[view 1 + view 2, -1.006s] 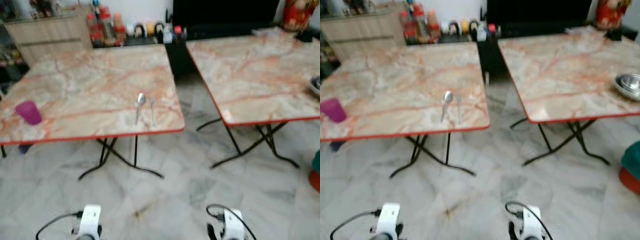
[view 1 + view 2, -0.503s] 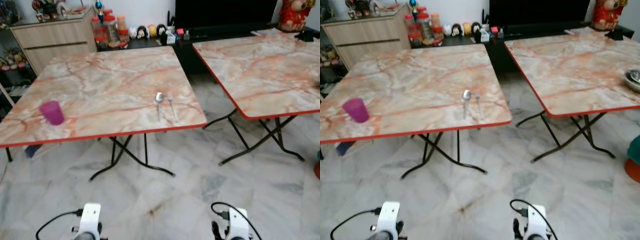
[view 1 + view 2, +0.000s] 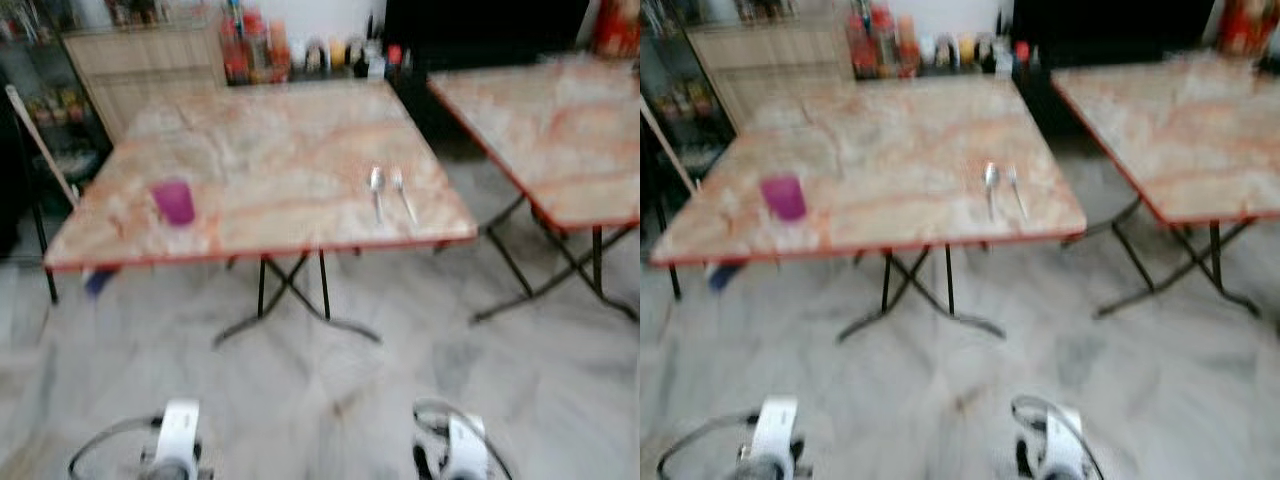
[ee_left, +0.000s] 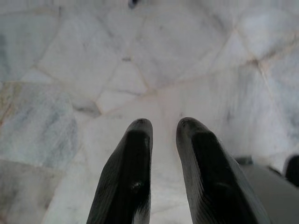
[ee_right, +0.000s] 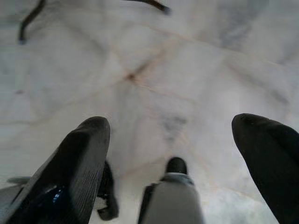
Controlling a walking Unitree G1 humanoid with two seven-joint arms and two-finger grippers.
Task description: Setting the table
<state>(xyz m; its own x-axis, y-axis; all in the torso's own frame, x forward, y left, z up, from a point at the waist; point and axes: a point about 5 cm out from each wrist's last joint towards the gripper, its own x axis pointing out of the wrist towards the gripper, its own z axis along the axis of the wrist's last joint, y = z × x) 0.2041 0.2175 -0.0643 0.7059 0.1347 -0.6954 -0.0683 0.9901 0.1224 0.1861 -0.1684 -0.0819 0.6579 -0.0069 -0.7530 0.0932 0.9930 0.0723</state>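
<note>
Fingers first: my right gripper [image 5: 173, 154] hangs spread wide, my left gripper [image 4: 163, 154] nearly closed, both empty over the marble floor [image 3: 330, 390]. Ahead stands the near table [image 3: 270, 130], with a purple cup [image 3: 174, 202] toward its left and a spoon [image 3: 376, 190] just beside a fork [image 3: 402, 192] near the front edge. I'd stop walking until the blurred view settles before reaching.

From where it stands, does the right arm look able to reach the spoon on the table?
Probably not yet. The right gripper hangs low over the floor, open and empty, while the spoon lies on the table well ahead. Nothing blocks the way.
</note>
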